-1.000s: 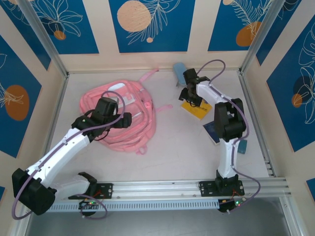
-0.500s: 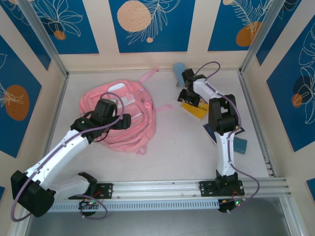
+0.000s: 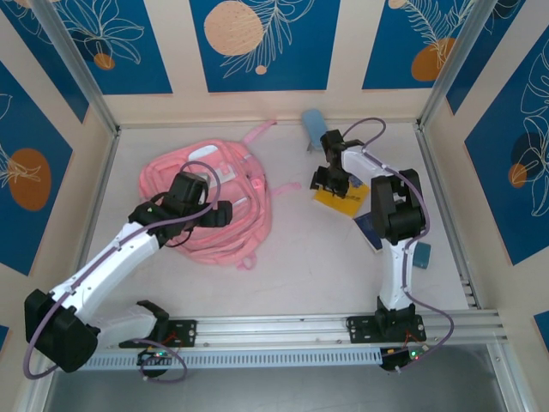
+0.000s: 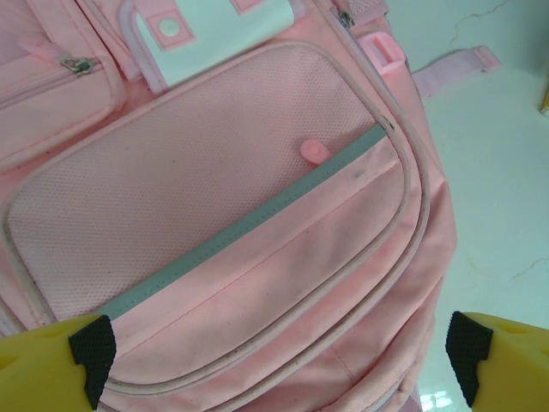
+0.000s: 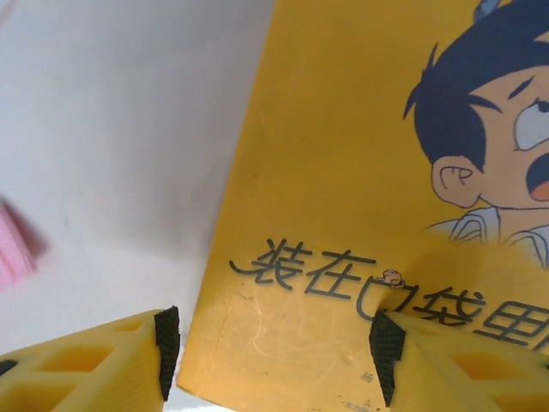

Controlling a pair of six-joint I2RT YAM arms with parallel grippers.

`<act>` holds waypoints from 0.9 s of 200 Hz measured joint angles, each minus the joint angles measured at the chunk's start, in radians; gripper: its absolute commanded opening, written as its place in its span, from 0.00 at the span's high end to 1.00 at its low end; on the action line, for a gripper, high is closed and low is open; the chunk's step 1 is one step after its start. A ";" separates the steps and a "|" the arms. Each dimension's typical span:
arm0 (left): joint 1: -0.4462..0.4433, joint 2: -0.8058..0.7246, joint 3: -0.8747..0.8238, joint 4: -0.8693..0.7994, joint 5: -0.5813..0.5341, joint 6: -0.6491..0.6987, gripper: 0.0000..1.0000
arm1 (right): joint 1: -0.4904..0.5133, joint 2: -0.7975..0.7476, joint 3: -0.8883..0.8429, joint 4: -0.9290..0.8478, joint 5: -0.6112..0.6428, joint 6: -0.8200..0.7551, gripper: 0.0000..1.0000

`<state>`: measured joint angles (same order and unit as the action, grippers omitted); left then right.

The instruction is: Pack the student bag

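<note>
Three blue-and-cream walls (image 3: 257, 43) enclose a pale tabletop (image 3: 309, 257); student bag (image 3: 249, 206) lies left.

Overhead looks down; wrist views sit close; student bag (image 3: 244, 215) (image 4: 214, 197) shared.

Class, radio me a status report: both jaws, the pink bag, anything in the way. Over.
Left gripper: jaws open, over the student bag. Right gripper: jaws open, straddling an edge of the yellow book. Pink strap lies between bag and book.
</note>
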<state>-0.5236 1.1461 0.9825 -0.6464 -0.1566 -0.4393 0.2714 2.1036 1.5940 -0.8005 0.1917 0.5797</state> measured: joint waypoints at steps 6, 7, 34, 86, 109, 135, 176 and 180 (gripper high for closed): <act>0.000 0.004 0.000 0.000 0.003 0.000 0.00 | 0.005 -0.014 -0.022 0.005 -0.004 -0.002 0.37; 0.000 0.005 0.000 0.000 0.004 0.000 0.00 | 0.006 -0.016 -0.024 0.005 -0.005 -0.002 0.37; 0.000 0.018 0.000 0.003 0.021 0.000 0.00 | 0.041 -0.090 -0.138 0.040 -0.021 -0.002 0.37; 0.000 0.039 0.000 0.012 0.056 -0.009 0.00 | 0.194 -0.253 -0.368 0.083 -0.069 0.016 0.38; 0.000 0.055 0.000 0.019 0.074 -0.024 0.00 | 0.296 -0.314 -0.448 0.088 -0.094 0.043 0.38; 0.000 0.080 0.001 0.034 0.105 -0.035 0.00 | 0.387 -0.367 -0.508 0.079 -0.132 0.065 0.38; 0.000 0.142 0.027 0.057 0.186 -0.057 0.04 | 0.399 -0.481 -0.537 0.014 -0.112 0.095 0.36; 0.000 0.148 0.030 0.063 0.197 -0.056 0.05 | 0.393 -0.502 -0.537 0.011 -0.104 0.098 0.36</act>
<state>-0.5240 1.2942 1.0122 -0.5835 0.0402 -0.4957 0.6640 1.6020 1.0569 -0.7895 0.0875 0.6777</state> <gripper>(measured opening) 0.974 0.632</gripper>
